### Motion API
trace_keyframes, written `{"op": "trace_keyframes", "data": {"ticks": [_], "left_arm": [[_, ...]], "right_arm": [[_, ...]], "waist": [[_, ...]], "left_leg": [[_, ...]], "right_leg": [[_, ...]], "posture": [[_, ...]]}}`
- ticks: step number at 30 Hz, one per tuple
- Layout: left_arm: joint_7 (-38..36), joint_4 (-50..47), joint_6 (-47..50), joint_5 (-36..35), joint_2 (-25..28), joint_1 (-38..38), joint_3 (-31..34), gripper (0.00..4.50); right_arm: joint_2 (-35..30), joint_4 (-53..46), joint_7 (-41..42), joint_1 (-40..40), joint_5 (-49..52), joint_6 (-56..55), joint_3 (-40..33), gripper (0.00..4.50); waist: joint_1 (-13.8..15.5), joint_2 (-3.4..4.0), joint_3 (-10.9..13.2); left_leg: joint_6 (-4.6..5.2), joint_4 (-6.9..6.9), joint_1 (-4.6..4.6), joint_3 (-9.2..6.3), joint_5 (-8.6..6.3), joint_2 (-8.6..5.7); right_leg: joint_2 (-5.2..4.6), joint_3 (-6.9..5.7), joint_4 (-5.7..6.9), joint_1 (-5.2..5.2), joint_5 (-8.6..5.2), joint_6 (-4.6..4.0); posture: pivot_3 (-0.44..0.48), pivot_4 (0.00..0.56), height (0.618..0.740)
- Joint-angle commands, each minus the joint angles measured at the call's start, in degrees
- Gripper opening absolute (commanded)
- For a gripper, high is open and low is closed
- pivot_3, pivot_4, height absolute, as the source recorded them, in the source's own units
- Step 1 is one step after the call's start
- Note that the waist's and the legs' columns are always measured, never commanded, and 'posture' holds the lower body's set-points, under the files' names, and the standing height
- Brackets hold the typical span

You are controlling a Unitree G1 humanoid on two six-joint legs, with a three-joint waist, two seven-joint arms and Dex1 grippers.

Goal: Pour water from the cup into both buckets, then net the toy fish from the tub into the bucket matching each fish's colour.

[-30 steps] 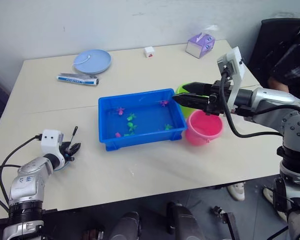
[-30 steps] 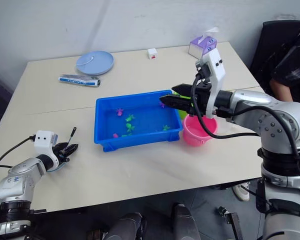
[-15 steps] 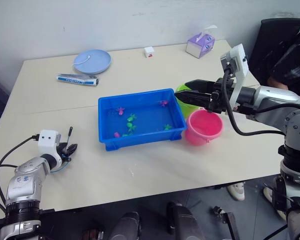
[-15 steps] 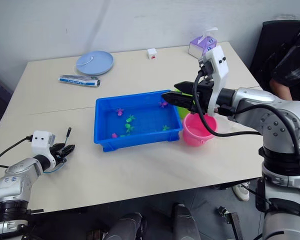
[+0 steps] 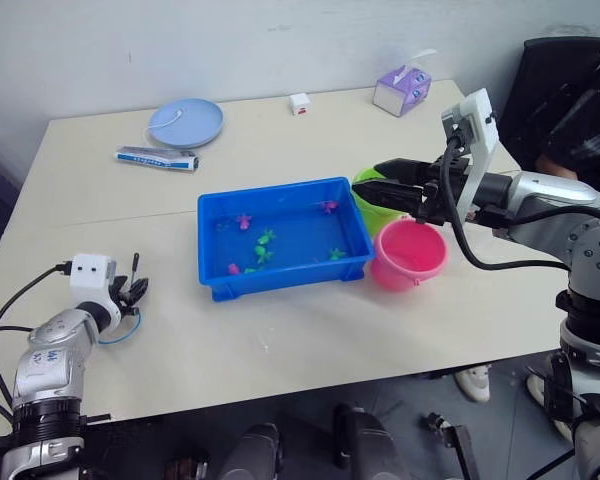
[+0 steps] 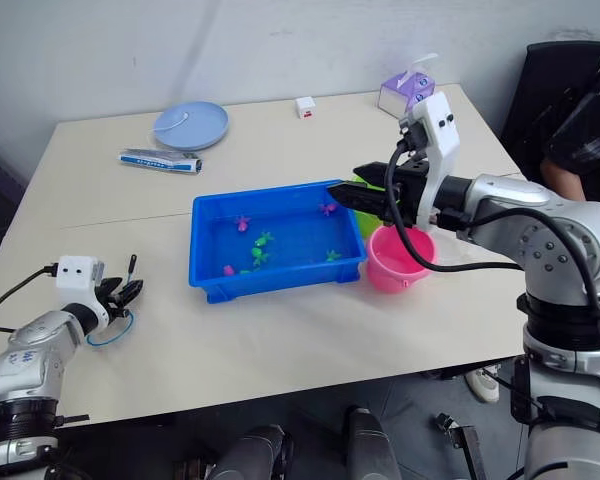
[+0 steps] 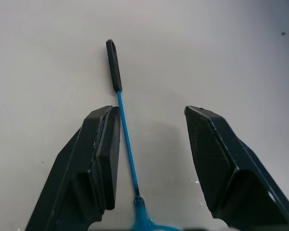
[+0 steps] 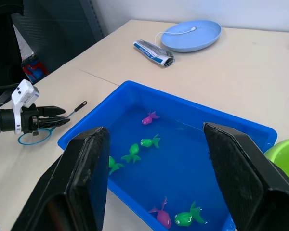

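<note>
Net (image 6: 111, 322), a thin blue hoop on a slim stick with a dark tip, lies flat on the smooth beige table (image 6: 280, 330) between the part-open black fingers of the left gripper (image 7: 151, 159); one finger seems to touch the stick. Right gripper (image 8: 156, 178) hovers with jaws wide and empty by the right end of the glossy blue tub (image 5: 280, 238), where small pink and green toy fish (image 8: 149, 142) lie.

Head stereo pair overlooks table (image 5: 310, 330); wrist views along fingers.
</note>
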Motion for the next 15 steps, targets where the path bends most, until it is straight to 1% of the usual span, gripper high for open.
{"op": "trace_keyframes", "data": {"ticks": [1,6,12,15], "left_arm": [[1.9,-1.6,-1.2,0.0,-0.5,0.0,2.0,2.40],[5.0,-2.9,2.5,-0.4,-2.2,1.7,3.1,2.40],[6.5,-2.5,5.6,-0.2,-2.9,3.0,3.0,2.40],[6.8,-2.1,6.5,-0.3,-3.0,2.7,3.0,2.40]], "right_arm": [[0.2,-1.0,0.4,-1.5,-0.1,-0.7,-1.7,4.29],[0.4,-1.0,0.7,-1.5,-0.4,-0.8,-1.6,4.29],[0.4,-1.2,0.8,-1.6,-0.3,-0.5,-1.6,4.29],[0.5,-2.5,1.2,-2.0,1.5,0.8,-1.4,4.29]], "waist": [[0.0,0.00,0.0],[-0.1,-0.01,0.0],[0.0,-0.01,0.0],[0.1,-0.02,0.0]], "left_leg": [[0.00,0.00,0.00,0.00,0.00,0.00],[0.00,0.01,0.00,0.00,0.00,0.00],[0.00,0.04,0.00,0.01,0.00,-0.01],[0.01,0.06,0.01,0.03,0.00,-0.02]], "right_leg": [[0.00,0.00,0.00,0.00,0.00,0.00],[0.00,0.00,0.02,0.00,0.00,0.00],[-0.01,0.00,0.08,-0.01,0.00,0.00],[-0.02,0.01,0.12,-0.01,0.00,0.00]], "posture": [[0.000,0.150,0.740],[0.000,0.150,0.740],[0.000,0.150,0.740],[0.000,0.150,0.740]]}}
